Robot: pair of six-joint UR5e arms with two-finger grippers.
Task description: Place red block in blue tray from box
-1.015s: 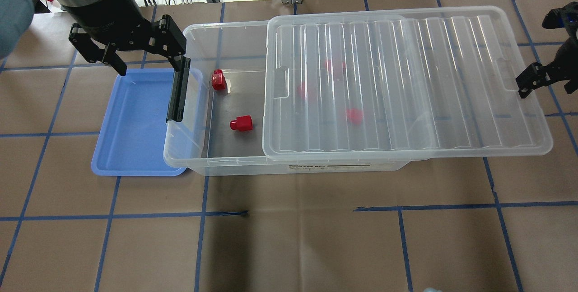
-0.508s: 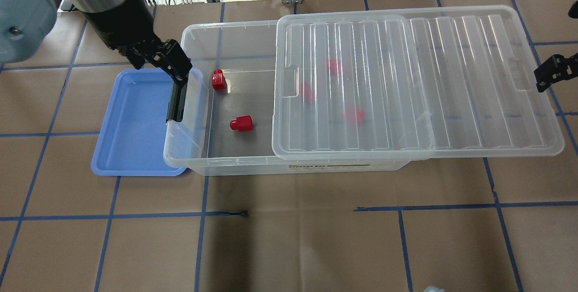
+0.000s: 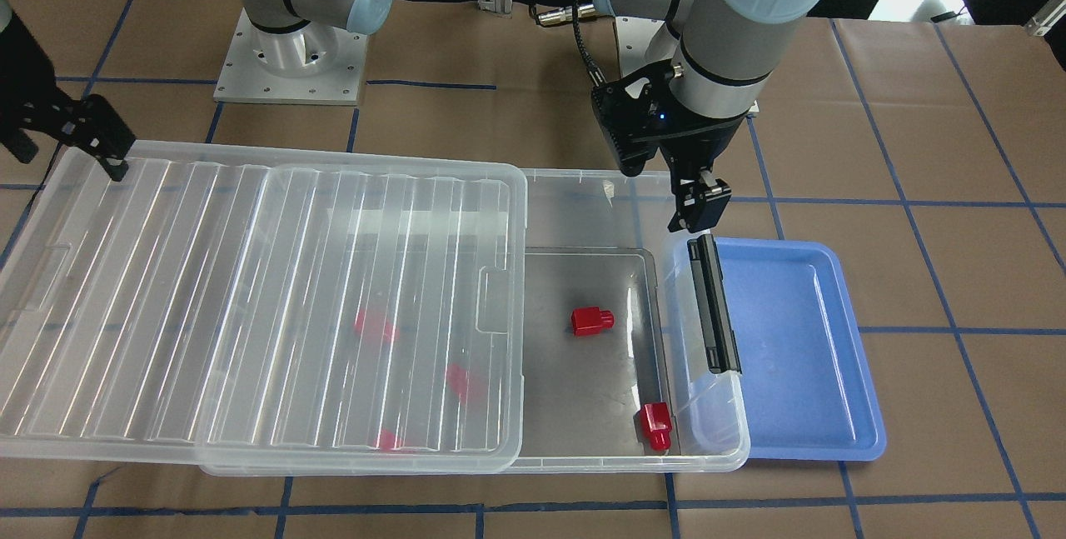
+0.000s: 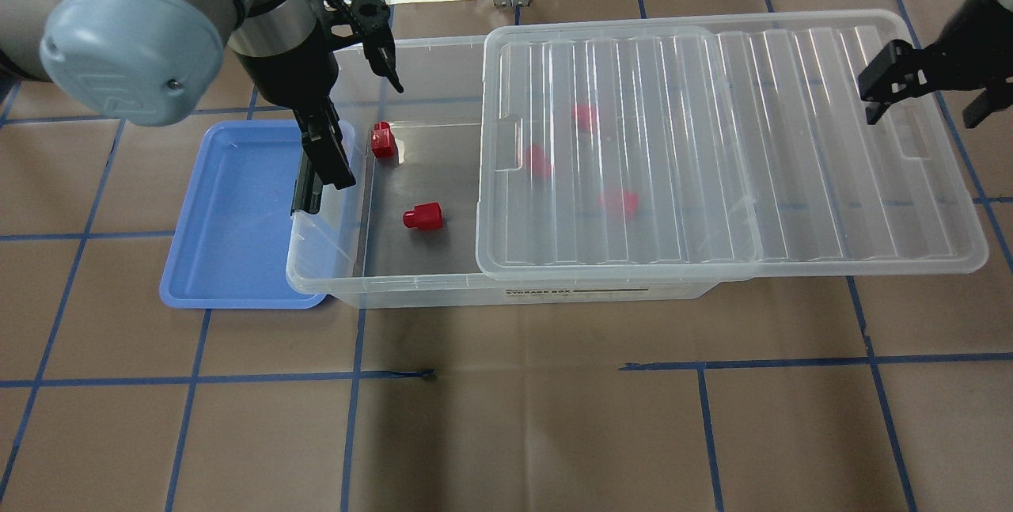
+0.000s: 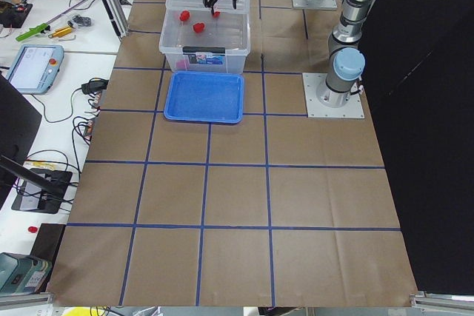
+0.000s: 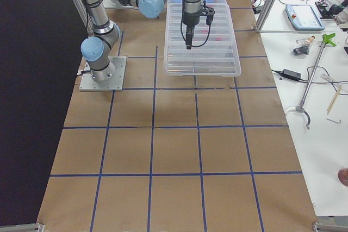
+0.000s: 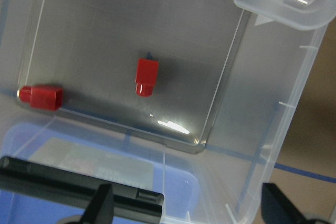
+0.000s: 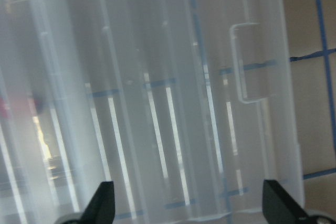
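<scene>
The clear box (image 4: pixel 326 278) has its ribbed lid (image 4: pixel 712 148) slid to the right, so its left end is open. Two red blocks (image 4: pixel 382 140) (image 4: pixel 423 215) lie on the uncovered floor; three more show blurred under the lid. Both uncovered blocks show in the left wrist view (image 7: pixel 147 76) (image 7: pixel 41 97). The blue tray (image 4: pixel 229 219) lies empty against the box's left end, partly under its black latch bar (image 4: pixel 305 187). My left gripper (image 4: pixel 366 128) is open and empty above the open end, near the far block. My right gripper (image 4: pixel 926 100) is open and empty over the lid's right end.
The box sits on brown paper with a blue tape grid. In the front-facing view the tray (image 3: pixel 799 339) is on the right and the lid (image 3: pixel 250 297) overhangs the box on the left. Cables and tools lie beyond the table's far edge.
My left gripper moved right from over the tray's far corner to above the box's open end and turned. The lid slid slightly right. My right gripper moved in over the lid's right end.
</scene>
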